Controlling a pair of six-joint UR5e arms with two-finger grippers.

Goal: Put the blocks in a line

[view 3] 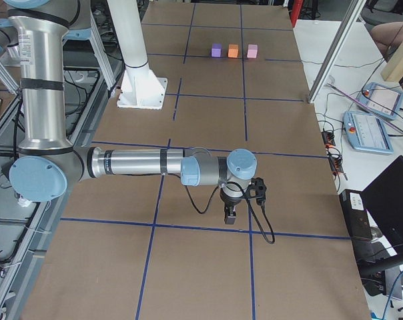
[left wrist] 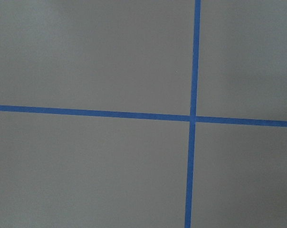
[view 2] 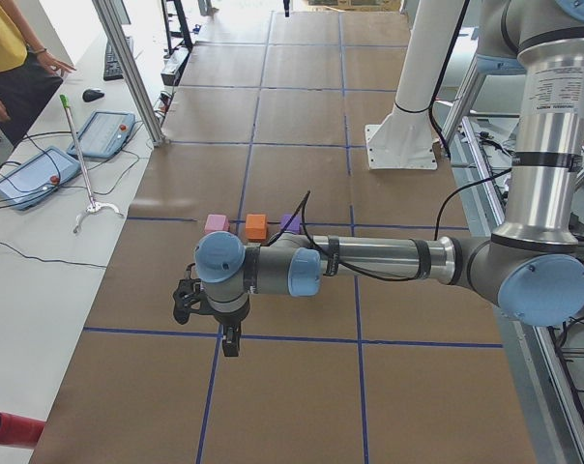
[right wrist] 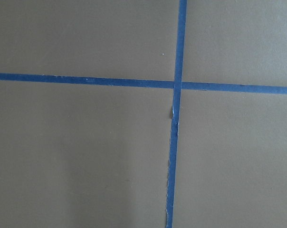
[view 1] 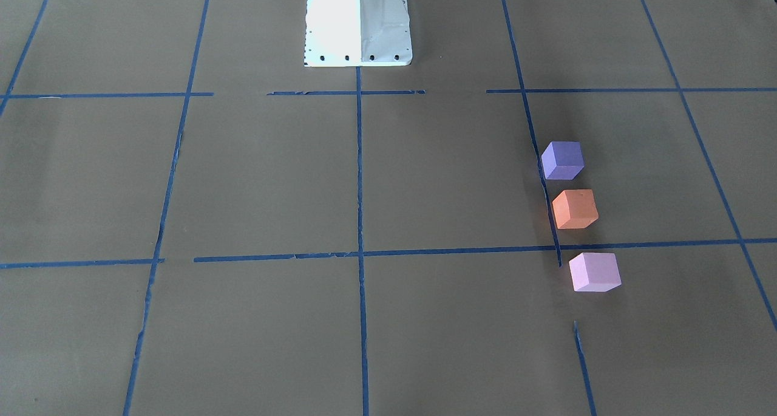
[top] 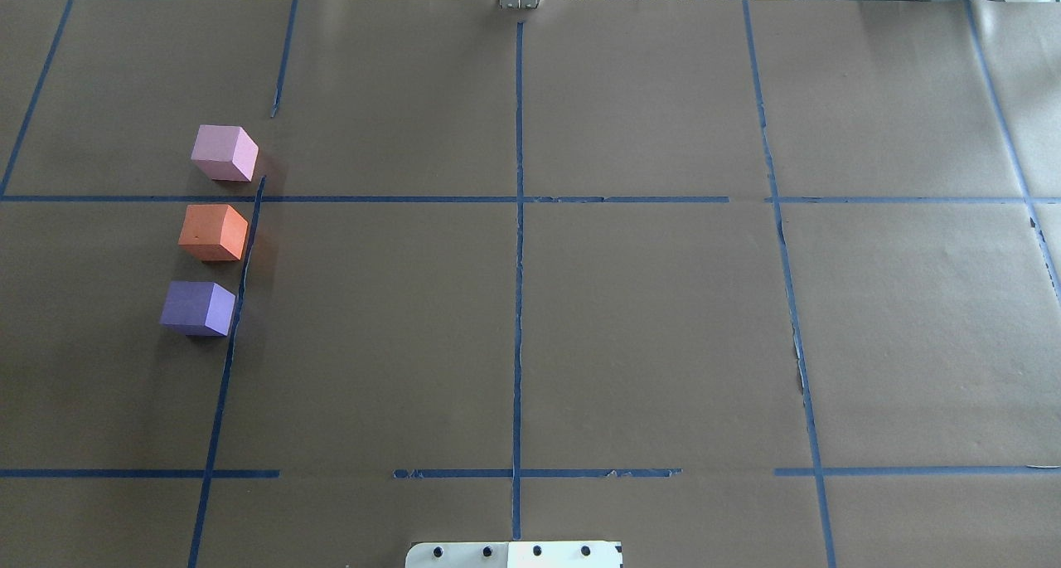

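The three blocks stand in a straight row with small gaps, beside a blue tape line on the robot's left side: the violet-blue block [view 1: 563, 160] [top: 198, 308] nearest the robot, the orange block [view 1: 575, 209] [top: 213, 231] in the middle, the pale pink block [view 1: 594, 272] [top: 224, 152] farthest. My left gripper [view 2: 231, 343] hangs over a tape crossing, well away from the row, and shows only in the exterior left view. My right gripper [view 3: 230, 215] hangs over the table's far right end and shows in the exterior right view and at the top edge of the exterior left view. I cannot tell whether either is open or shut. Both wrist views show only brown paper and blue tape.
The white robot base [view 1: 357, 24] [top: 514, 555] stands at the table's middle edge. A side table with teach pendants [view 2: 101, 133] [view 3: 368, 130] runs along the operators' side. A person [view 2: 12, 58] sits beside it.
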